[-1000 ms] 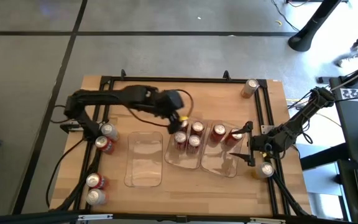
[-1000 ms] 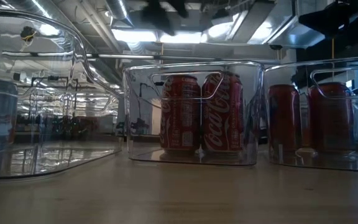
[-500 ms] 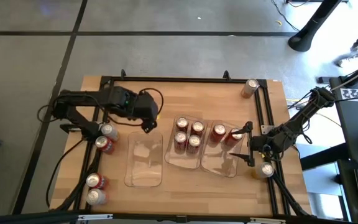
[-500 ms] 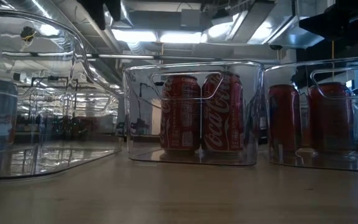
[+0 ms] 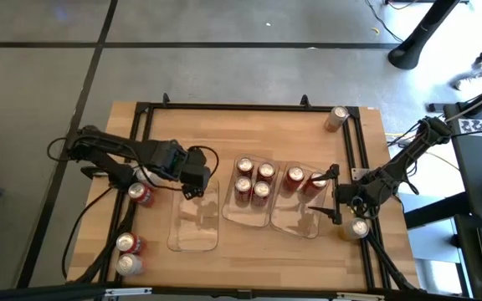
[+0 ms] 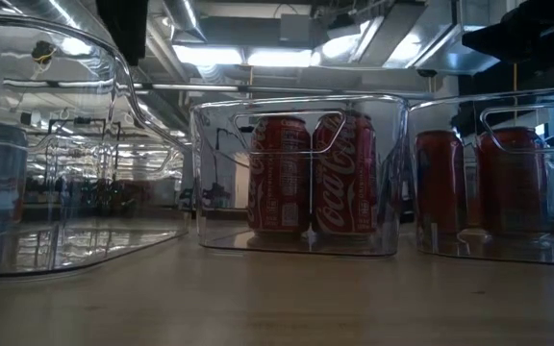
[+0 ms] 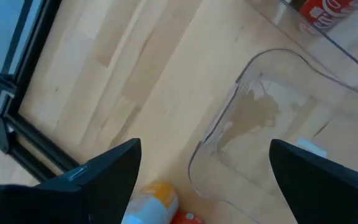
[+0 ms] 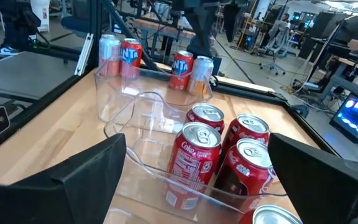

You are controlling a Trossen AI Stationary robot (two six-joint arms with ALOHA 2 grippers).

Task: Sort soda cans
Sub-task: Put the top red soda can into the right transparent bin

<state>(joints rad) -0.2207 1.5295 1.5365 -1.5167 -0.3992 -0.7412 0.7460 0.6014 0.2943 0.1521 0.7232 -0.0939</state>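
Wooden table (image 5: 249, 125) is carrying three clear plastic trays side by side. Left tray (image 5: 194, 219) is sitting with nothing in it, middle tray (image 5: 232, 213) is holding four red soda cans (image 5: 253, 181), and right tray (image 5: 295, 219) is holding two more. Other cans are lying loose near the table's edges. Left gripper (image 5: 192, 189) is hovering over the left tray's far end, fingers spread, grasping nothing. Right gripper (image 5: 335, 194) is waiting beside the right tray, also spread and carrying nothing.

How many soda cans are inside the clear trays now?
6: four soda cans stand in the middle tray, two in the right tray. The left tray holds none.
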